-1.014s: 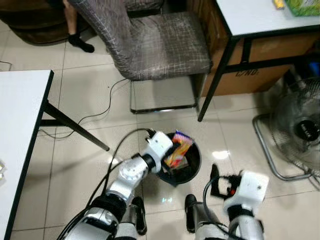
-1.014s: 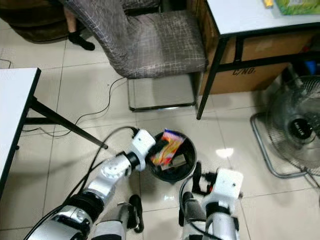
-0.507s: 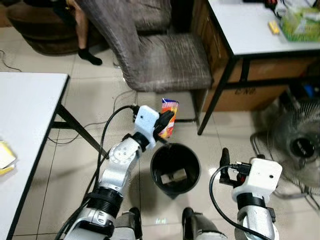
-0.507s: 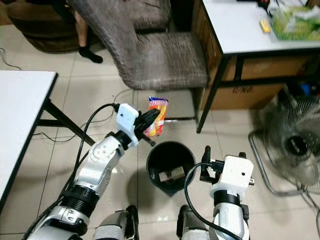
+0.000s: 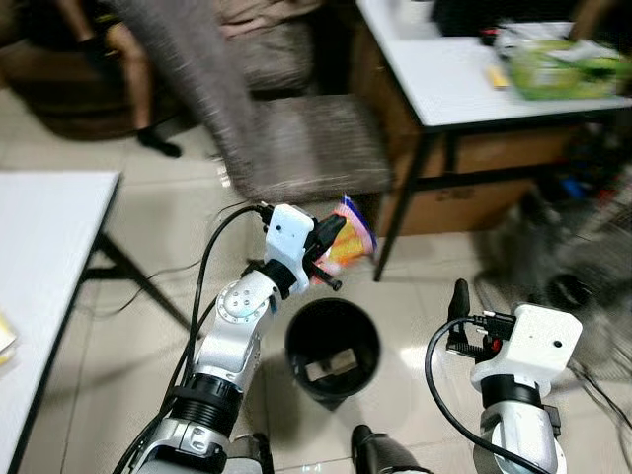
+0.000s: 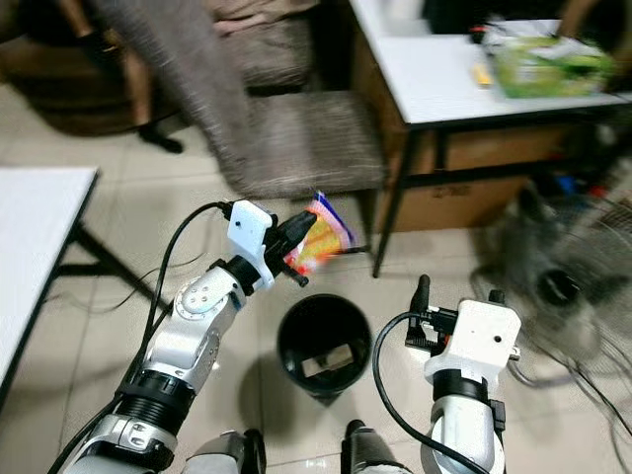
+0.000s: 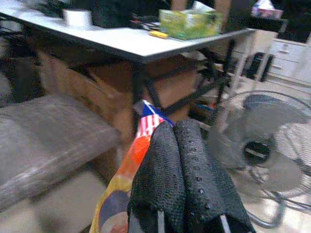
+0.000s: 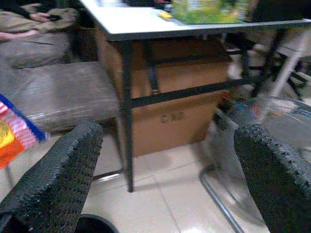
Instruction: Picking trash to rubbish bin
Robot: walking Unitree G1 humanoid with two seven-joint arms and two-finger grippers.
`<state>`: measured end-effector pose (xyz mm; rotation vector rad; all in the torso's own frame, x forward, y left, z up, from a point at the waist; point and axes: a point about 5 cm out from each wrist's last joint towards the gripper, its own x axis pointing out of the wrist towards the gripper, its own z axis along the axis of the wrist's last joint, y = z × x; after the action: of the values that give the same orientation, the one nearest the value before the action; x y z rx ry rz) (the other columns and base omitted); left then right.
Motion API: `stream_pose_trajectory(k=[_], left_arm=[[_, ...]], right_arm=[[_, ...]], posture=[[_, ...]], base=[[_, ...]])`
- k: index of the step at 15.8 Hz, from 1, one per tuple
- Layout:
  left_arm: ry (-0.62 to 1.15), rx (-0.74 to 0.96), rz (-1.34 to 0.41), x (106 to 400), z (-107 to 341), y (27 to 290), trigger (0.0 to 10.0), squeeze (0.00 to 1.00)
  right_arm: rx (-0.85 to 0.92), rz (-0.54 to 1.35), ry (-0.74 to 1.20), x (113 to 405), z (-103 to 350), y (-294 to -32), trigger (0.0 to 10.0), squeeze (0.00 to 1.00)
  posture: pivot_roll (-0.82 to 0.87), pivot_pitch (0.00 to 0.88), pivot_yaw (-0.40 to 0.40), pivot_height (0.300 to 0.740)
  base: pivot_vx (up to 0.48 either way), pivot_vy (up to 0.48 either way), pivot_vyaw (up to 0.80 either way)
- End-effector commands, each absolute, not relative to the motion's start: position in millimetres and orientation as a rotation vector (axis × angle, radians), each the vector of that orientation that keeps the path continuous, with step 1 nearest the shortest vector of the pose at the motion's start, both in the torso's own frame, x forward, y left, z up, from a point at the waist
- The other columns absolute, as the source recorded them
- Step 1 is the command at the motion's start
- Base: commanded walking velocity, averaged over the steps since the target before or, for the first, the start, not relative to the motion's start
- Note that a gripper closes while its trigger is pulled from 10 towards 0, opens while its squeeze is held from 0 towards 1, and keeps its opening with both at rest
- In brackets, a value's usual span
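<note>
The left tool (image 5: pixel 331 247) is clenched on the snack wrapper (image 5: pixel 348 249), held in the air above and just behind the far rim of the rubbish bin (image 5: pixel 333 348); the mouth lies below, nearer the robot. The right tool (image 5: pixel 456 308) hangs released beside the bin
</note>
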<state>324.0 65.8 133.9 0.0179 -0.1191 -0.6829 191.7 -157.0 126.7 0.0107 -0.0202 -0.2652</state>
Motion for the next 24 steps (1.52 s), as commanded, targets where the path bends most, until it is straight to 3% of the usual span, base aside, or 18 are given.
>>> stream_pose_trajectory(k=[1, 24], left_arm=[[-0.118, 0.024, -0.69, 321.0, 134.4, 62.4, 10.0, 0.0], [-0.077, 0.05, -0.739, 318.2, 130.6, 52.1, 10.0, 0.0]], right_arm=[[0.001, -0.277, -0.006, 189.9, 126.2, -159.1, 10.0, 0.0], [0.006, -0.275, 0.019, 190.0, 121.0, -155.6, 10.0, 0.0]], posture=[[0.01, 0.158, 0.009, 0.74], [0.0, 0.169, 0.03, 0.74]], base=[[0.0, 0.0, -0.76], [0.0, 0.0, -0.75]])
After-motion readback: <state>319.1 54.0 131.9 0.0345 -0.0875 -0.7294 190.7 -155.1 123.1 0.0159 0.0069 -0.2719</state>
